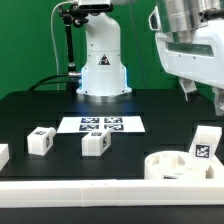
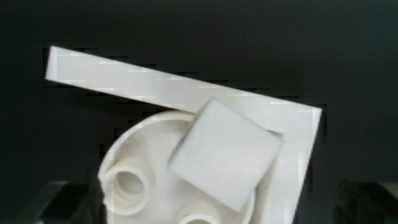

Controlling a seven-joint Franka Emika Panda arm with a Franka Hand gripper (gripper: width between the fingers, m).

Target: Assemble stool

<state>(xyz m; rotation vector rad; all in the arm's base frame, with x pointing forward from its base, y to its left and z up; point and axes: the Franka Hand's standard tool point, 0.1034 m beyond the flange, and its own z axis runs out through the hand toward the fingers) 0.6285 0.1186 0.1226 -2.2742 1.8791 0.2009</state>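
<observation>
Closest to us runs the long white border rail (image 1: 80, 192), lying along the front edge of the bench (image 1: 150, 115), whose top is flat, matte black and bare between the parts. Just behind the rail, toward the exterior view's right, we see the round seat disc (image 1: 160, 162) lying flat with its recesses facing up. One leg (image 1: 203, 143) leans at the disc's far right side, its tag toward us. We cannot tell whether it sits in a recess or only touches the rim. In the wrist view the seat disc (image 2: 143, 160) shows round holes, the leg (image 2: 235, 150) overlaps it as a pale tilted square, and the rail (image 2: 125, 75) crosses behind them as a slanted band.

Further along the bench, toward the exterior view's left, we find a second leg (image 1: 95, 144) and a third leg (image 1: 40, 141), well apart from each other and from the disc. A further white piece (image 1: 3, 153) is cut off by the frame edge. The marker board (image 1: 100, 125) lies flat behind them, in front of the arm's white base (image 1: 103, 65).

The claw (image 1: 203, 97) hangs above the seat disc and the leaning leg, well clear of both. Its fingers are spread and we see nothing between them. Behind everything a plain green wall (image 1: 30, 40) closes the room, with a black post (image 1: 68, 40) and dark cables beside the base.
</observation>
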